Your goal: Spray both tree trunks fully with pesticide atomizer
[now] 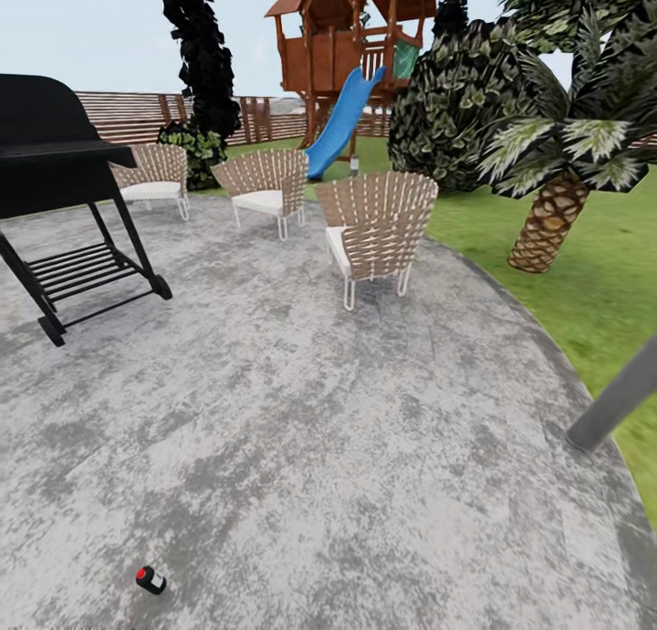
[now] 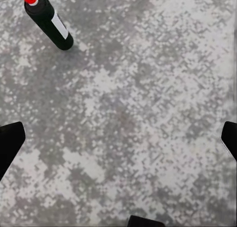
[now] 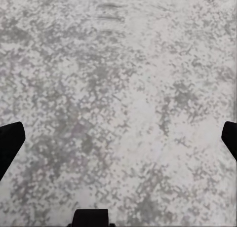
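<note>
The pesticide atomizer (image 1: 151, 580), a small dark bottle with a white patch and a red tip, stands upright on the mottled grey patio near the bottom left of the head view. In the left wrist view the atomizer (image 2: 48, 20) stands well away from my left gripper (image 2: 118, 143), which is open over bare paving with its dark fingertips (image 2: 10, 140) far apart. My right gripper (image 3: 118, 143) is also open over bare paving. A smooth grey pole (image 1: 616, 402) rises from the patio's right edge, its top out of view.
A black grill (image 1: 55, 173) stands at the left. Three wicker chairs (image 1: 374, 228) sit at the patio's far side. A palm (image 1: 547, 219) and round bush (image 1: 447, 110) grow on the lawn at the right, and a wooden playhouse (image 1: 351, 36) with a blue slide stands by the fence.
</note>
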Available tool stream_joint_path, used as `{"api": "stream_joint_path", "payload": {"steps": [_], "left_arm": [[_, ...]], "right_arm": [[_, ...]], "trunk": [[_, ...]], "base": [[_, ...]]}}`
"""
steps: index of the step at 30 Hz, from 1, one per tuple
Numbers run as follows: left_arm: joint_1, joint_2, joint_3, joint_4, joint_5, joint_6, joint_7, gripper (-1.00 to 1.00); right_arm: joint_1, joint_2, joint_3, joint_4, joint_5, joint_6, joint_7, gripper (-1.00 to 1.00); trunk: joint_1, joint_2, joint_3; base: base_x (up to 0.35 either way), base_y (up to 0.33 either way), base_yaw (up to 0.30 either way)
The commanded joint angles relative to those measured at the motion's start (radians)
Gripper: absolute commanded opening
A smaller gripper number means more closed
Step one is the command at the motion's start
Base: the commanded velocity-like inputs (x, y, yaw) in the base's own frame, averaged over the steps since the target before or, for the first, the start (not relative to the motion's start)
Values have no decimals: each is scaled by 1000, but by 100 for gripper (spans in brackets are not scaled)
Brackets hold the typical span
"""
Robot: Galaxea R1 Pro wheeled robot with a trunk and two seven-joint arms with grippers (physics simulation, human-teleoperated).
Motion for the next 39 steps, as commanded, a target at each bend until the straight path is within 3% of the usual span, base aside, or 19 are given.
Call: {"api": "stream_joint_path", "payload": {"steps": [1,8,25,39], "left_arm": [[-1,0,0,1,2,-3,1,100],[-1,0,0,1,2,-3,1,100],[-1,-3,-1,1,2,-3,0,100],[-1,-1,1,1,2,-3,0,100]], "right_arm": [[0,0,0,1,1,-3,-1,100],[0,0,0,1,1,-2,-1,100],[0,0,0,1,1,-2,-1,100],[0,0,0,1,1,-2,-1,100]], "trunk": [[0,0,-2],[0,0,-8],[0,0,-24],[54,-98,-81]], "base": [[115,-260,227],[67,-184,230],[2,-8,231],[0,0,231]]}}
